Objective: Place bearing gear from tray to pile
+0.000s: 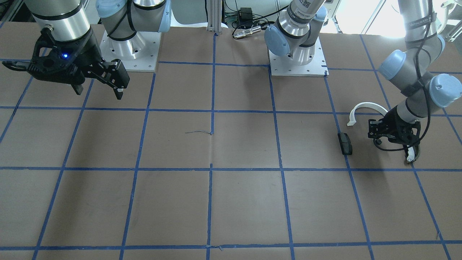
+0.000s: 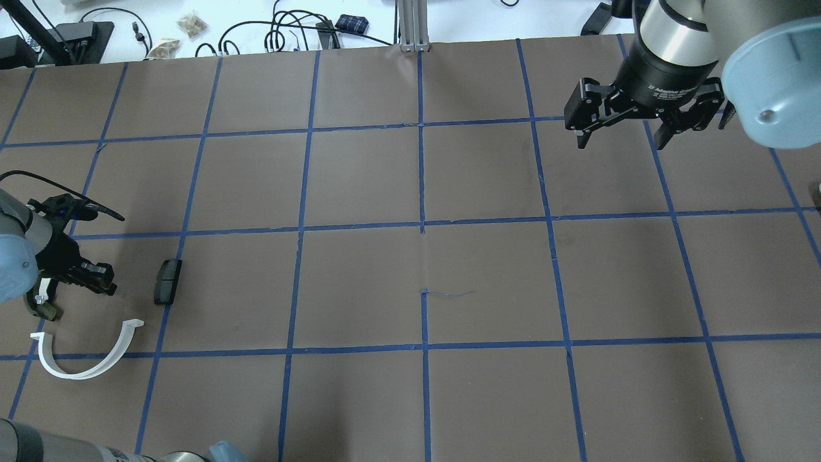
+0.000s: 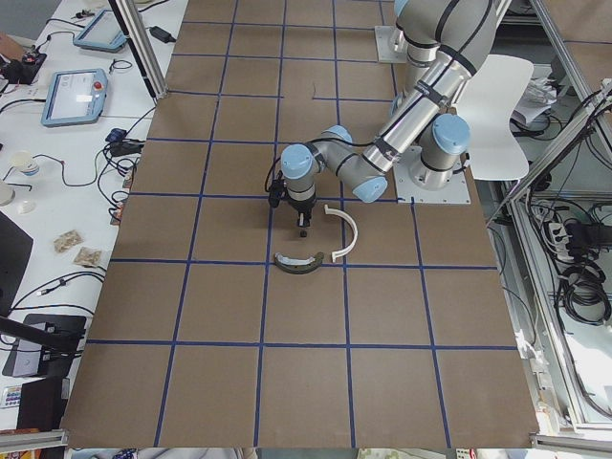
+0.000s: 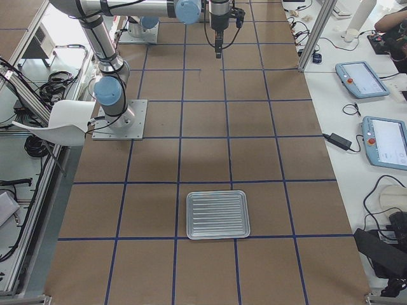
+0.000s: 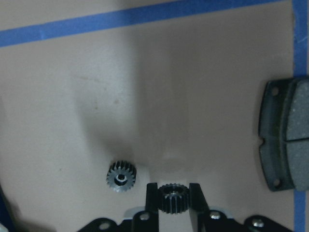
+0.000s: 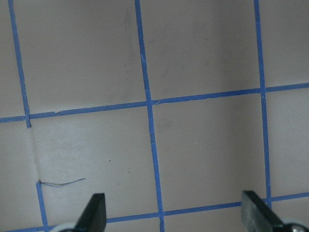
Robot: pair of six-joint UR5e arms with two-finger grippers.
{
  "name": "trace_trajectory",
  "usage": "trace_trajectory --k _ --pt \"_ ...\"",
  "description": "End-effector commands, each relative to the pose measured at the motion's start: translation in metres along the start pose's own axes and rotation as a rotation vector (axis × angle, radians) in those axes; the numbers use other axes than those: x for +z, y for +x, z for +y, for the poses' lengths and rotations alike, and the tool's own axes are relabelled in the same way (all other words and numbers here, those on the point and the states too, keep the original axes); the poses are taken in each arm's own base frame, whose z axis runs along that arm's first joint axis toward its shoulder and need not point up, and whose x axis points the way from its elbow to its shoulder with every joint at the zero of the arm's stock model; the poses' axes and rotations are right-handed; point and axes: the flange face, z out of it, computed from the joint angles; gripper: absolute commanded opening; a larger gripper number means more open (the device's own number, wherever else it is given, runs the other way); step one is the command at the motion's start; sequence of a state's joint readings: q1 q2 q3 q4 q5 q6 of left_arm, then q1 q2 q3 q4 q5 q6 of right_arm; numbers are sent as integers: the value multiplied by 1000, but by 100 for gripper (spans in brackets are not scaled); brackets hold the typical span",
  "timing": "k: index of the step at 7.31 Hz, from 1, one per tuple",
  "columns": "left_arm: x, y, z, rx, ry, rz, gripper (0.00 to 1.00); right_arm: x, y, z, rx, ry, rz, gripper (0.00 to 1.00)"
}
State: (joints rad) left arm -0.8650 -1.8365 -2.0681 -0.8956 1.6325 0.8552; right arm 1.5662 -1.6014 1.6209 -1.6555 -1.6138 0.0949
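My left gripper (image 5: 173, 189) is shut on a small black bearing gear (image 5: 173, 202) and holds it just above the brown table. A second black gear (image 5: 121, 175) lies on the table close to its left. The pile is around the left gripper (image 2: 72, 277): a white half-ring arc (image 2: 83, 362), a dark olive curved piece with a white strip (image 2: 45, 309) and a black block (image 2: 167, 281). The block also shows in the left wrist view (image 5: 285, 140). The metal tray (image 4: 217, 214) appears only in the exterior right view. My right gripper (image 2: 619, 133) is open and empty, high up and far from the pile.
The table is brown with a grid of blue tape lines (image 2: 421, 224). The two arm bases (image 1: 297, 57) stand at the robot's edge of the table. Cables and small items (image 2: 282, 32) lie beyond the far edge.
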Motion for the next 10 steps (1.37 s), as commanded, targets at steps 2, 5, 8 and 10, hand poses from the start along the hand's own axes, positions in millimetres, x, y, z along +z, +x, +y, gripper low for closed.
trace_trajectory --k 2,5,8,10 --pt "9 -6 -5 3 9 -5 10 0 0 0 0 -1 0 100" --pt "2 -4 -7 6 18 -16 49 1 0 0 0 -2 0 100" --pt "-25 -7 -10 12 56 -56 100 4 0 1 -2 -10 1 100" --pt "-90 43 -40 109 101 -98 100 10 0 3 -1 -19 2 100"
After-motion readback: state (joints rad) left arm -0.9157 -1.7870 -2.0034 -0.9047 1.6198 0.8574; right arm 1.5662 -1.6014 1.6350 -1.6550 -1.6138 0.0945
